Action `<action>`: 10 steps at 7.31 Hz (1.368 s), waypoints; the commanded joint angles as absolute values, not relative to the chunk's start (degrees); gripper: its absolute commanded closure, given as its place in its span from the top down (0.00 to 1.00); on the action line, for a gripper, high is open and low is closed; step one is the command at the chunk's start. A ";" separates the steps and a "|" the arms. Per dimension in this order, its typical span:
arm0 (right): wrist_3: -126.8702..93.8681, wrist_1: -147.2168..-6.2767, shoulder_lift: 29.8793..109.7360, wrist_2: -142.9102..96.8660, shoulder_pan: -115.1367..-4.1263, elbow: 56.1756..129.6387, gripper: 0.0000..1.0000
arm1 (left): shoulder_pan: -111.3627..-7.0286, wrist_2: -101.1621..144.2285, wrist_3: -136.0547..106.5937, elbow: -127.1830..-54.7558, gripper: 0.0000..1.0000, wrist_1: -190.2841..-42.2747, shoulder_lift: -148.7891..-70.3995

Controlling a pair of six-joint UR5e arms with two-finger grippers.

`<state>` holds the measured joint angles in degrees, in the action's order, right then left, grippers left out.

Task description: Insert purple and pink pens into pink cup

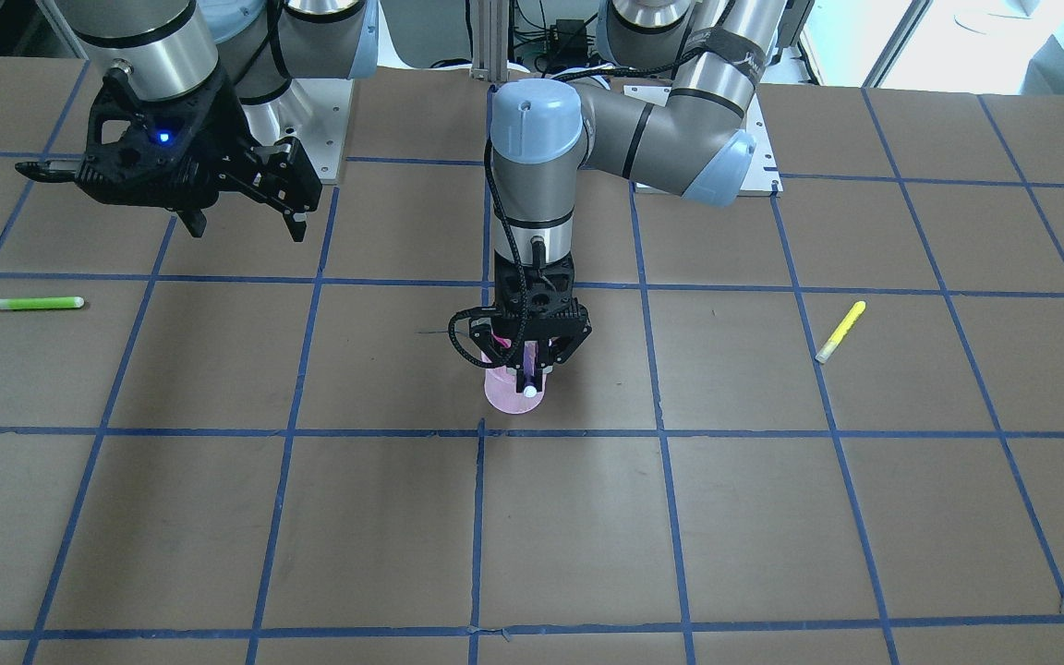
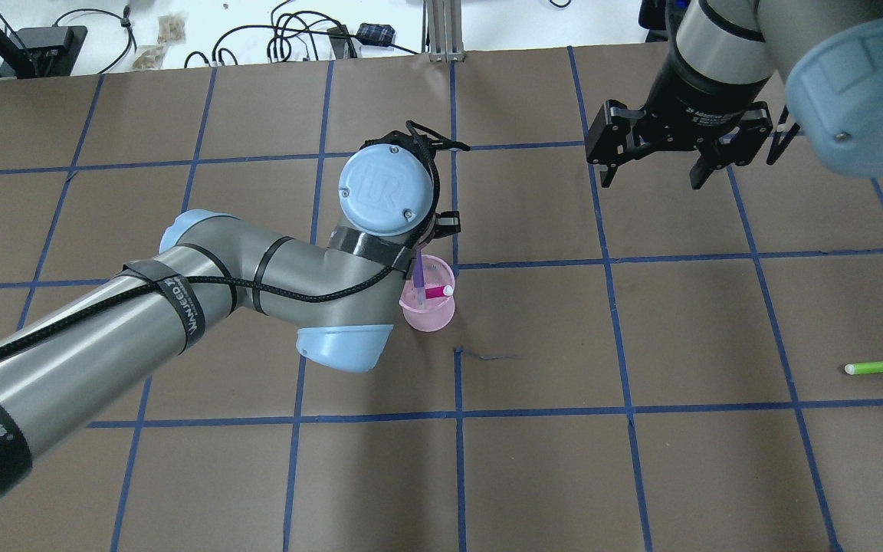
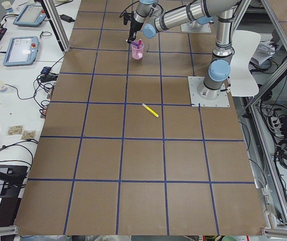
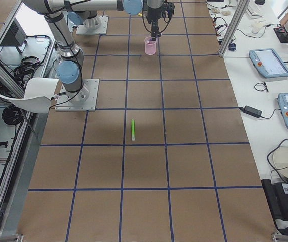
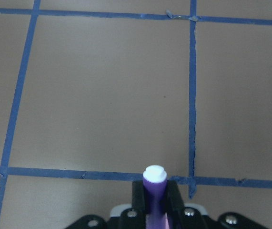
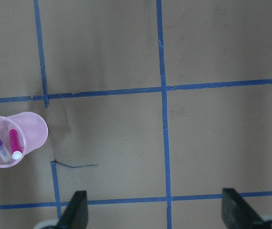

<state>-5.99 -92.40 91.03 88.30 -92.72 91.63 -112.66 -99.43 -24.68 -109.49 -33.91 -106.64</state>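
Observation:
The pink mesh cup [image 1: 512, 399] stands upright near the table's middle; it also shows in the overhead view [image 2: 428, 313] and the right wrist view [image 6: 28, 129]. A pink pen [image 2: 435, 291] leans inside it, white cap up. My left gripper [image 1: 532, 366] hangs straight over the cup, shut on the purple pen [image 1: 529, 371], whose clear end [image 5: 154, 174] points down into the cup. My right gripper [image 2: 675, 165] is open and empty, hovering well away from the cup, above the table.
A green pen [image 1: 31, 303] lies on the table on my right side. A yellow pen [image 1: 840, 331] lies on my left side. Blue tape lines grid the brown table. The arm bases stand at the table's robot edge.

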 commanded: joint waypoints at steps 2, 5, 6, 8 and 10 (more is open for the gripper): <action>-5.98 -92.46 91.05 88.24 -92.72 91.67 1.00 | -112.59 -99.40 -24.70 -109.34 0.48 -33.84 -107.23; -6.15 -92.64 90.97 88.16 -92.72 91.67 1.00 | -112.68 -99.49 -24.70 -108.99 0.91 -33.84 -107.23; -6.15 -92.64 90.97 88.15 -92.72 91.67 1.00 | -112.68 -99.49 -24.70 -108.90 0.94 -33.75 -107.23; -6.15 -92.81 90.97 88.24 -92.72 91.58 1.00 | -111.98 -99.41 -23.82 -107.07 1.00 -33.48 -106.27; -6.24 -92.99 90.88 88.42 -92.72 91.32 1.00 | -109.27 -99.23 -23.47 -99.97 1.00 -48.24 -104.69</action>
